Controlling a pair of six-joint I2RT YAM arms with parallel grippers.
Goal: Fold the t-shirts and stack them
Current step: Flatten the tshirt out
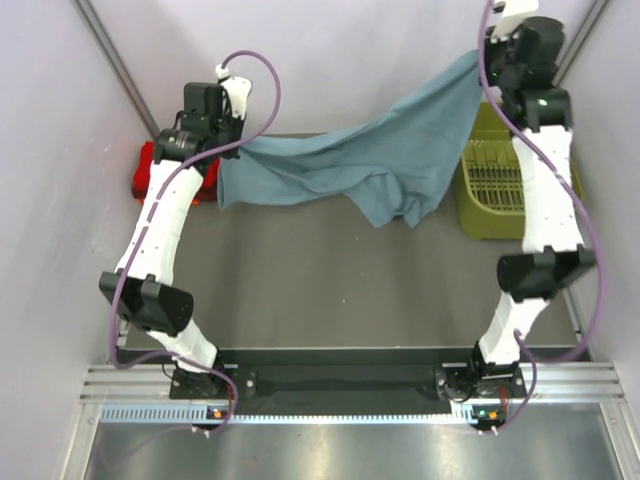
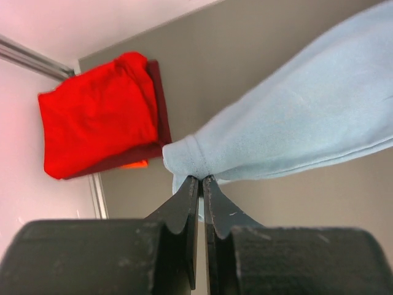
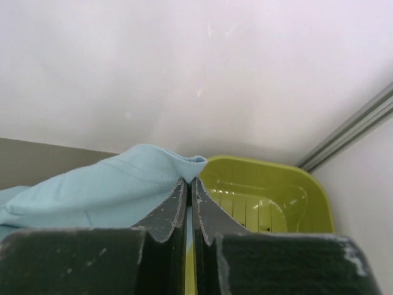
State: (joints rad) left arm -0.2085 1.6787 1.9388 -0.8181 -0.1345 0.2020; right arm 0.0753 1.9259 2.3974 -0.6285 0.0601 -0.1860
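Hanging over grey table (image 1: 300,290): blue t-shirt (image 1: 370,160)

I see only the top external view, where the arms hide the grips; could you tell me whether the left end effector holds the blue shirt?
Observer: Yes, the left end effector is shut on a corner of the grey-blue t-shirt.
Operator: And the right one?
Observer: The right end effector is shut on another edge of it.
Operator: What is stacked by the left arm?
Observer: A bright red shirt on a dark red shirt, an orange shirt showing beneath.
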